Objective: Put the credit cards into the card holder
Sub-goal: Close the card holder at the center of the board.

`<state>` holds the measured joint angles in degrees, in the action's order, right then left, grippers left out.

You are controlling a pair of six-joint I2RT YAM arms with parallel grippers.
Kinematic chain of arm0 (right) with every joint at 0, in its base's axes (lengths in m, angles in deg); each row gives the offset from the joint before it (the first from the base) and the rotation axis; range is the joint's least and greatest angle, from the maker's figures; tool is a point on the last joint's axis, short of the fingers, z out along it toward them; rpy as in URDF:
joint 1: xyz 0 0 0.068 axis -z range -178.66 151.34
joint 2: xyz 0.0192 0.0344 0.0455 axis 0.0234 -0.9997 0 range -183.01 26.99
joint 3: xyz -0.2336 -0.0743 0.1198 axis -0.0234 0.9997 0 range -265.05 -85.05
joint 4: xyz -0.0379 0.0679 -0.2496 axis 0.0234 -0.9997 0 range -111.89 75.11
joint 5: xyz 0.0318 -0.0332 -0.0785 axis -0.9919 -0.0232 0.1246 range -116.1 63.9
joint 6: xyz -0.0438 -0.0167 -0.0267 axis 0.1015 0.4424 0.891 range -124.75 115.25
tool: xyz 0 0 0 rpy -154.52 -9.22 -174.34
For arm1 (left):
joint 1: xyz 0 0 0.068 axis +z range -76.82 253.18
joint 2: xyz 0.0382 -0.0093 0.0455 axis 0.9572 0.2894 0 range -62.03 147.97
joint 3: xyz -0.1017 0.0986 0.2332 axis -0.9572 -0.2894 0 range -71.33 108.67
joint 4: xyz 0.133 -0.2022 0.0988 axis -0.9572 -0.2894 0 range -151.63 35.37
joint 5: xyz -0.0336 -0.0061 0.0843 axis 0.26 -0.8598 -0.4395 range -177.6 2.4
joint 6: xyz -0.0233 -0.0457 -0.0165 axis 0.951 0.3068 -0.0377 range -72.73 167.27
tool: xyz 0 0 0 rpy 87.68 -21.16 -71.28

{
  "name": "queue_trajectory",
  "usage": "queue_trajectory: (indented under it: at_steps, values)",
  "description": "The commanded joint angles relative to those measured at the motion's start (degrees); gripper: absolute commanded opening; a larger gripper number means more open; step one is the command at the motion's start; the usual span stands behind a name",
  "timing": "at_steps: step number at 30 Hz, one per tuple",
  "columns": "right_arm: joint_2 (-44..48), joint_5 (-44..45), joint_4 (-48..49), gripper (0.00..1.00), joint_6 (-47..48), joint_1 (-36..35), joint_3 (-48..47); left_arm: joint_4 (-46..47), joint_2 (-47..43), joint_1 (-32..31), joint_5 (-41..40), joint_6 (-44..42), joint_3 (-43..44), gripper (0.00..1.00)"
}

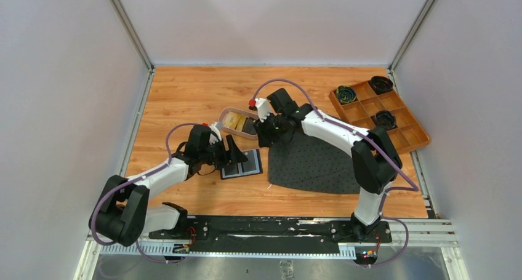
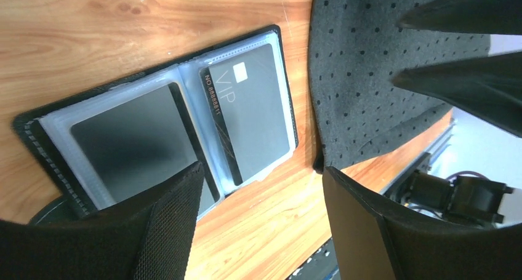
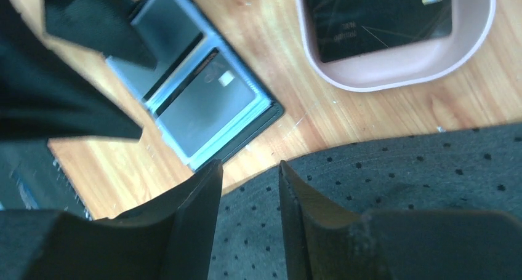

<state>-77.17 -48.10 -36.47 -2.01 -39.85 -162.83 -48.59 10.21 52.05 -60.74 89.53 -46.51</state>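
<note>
**A:** How do the left jaws stand?

**B:** Wide apart, with nothing between them. One black finger [image 2: 166, 231] hangs over an edge of the card holder [image 2: 160, 126]. I cannot tell whether it touches.

**A:** And the holder itself?

**B:** It lies open and flat on the wooden worktop [image 2: 92, 34], just beside the dotted grey mat [image 2: 369, 89]. The VIP card [image 2: 249, 114], which is black, sits in one clear pocket. A second dark card [image 2: 132, 144] sits in the pocket next to it.

**A:** The right jaws?

**B:** Parted only a little, leaving a narrow gap, and gripping nothing. The wrist view shows only the mat's edge and a strip of worktop through that gap. They hang near the pink tray [image 3: 400, 71].

**A:** Where are the other cards?

**B:** In that tray. A black card [image 3: 375, 15] lies flat inside it, and the top view shows gold-yellow cards [image 1: 232, 120] beside it. The tray sits on the worktop just beyond the holder, without touching it.

**A:** Anything else?

**B:** An orange-brown compartmented box [image 1: 400, 129] stands at the far right, right beside the right arm.
</note>
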Motion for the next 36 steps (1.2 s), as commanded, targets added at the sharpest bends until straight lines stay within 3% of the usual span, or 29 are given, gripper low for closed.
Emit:
queue_trajectory:
  at_steps: [1,6,12,15,17,20,27,30,36]
  values:
    - [6.0,-16.4,-5.8,0.44,14.5,4.5,0.7,-12.7,-5.6,-0.2,-4.4,-6.2,4.9,0.73]
    - [13.2,-30.0,-6.8,0.50,20.4,11.5,3.6,-18.6,-14.2,-0.2,-7.3,-11.7,7.8,0.74]
    - [22.3,-37.8,-6.0,0.54,25.0,15.3,8.7,-23.7,-22.6,0.1,-11.3,-18.4,8.8,0.78]
    - [25.0,-40.3,-5.2,0.62,25.2,15.7,10.4,-25.7,-26.1,0.7,-13.0,-19.9,8.9,0.86]
    - [24.9,-44.5,-5.1,0.70,25.0,16.0,11.4,-26.6,-28.6,1.3,-13.9,-20.3,9.4,0.98]
    - [24.4,-52.5,-2.2,0.77,22.9,16.0,15.3,-28.7,-31.8,2.1,-15.2,-21.0,10.7,1.00]
    - [23.4,-49.7,14.7,0.78,8.4,14.9,22.8,-36.3,-33.6,2.4,-17.7,-21.9,16.6,1.00]
    - [21.3,-46.5,16.4,0.77,6.9,12.8,23.7,-40.7,-32.2,2.4,-17.3,-24.5,21.0,1.00]
    - [16.6,-39.3,16.2,0.76,5.0,9.2,22.9,-45.0,-30.0,2.3,-23.9,-34.5,29.5,1.00]
